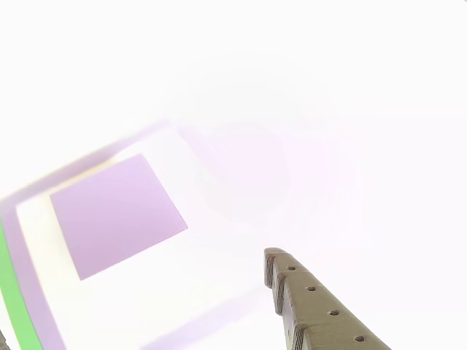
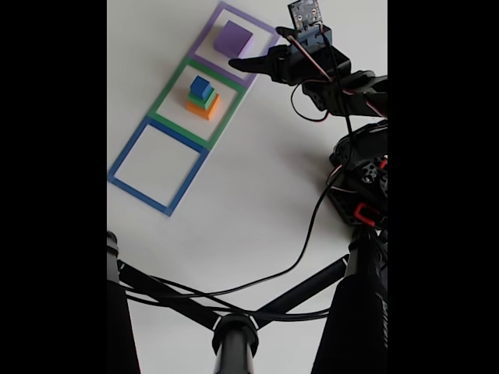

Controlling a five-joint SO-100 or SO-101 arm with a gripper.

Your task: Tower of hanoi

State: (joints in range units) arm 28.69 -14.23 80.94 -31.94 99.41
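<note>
In the purple-taped square (image 2: 269, 35), purple block (image 2: 233, 38) squat, edges parallel to tape

Tabletop (image 2: 257, 187), white: carrying three taped squares in a diagonal row. Purple square (image 2: 204, 35): holding a purple block (image 2: 233, 38). Green square (image 2: 173, 100): holding a stack, blue cube (image 2: 201, 86) sitting on a green block (image 2: 203, 99) and an orange block (image 2: 203, 108). Blue square (image 2: 125, 160). Gripper (image 2: 238, 65): fingers (image 2: 248, 65) hovering just beside the purple block; their spread is unclear. A cable (image 2: 308, 234) is trailing across the tabletop.
</note>
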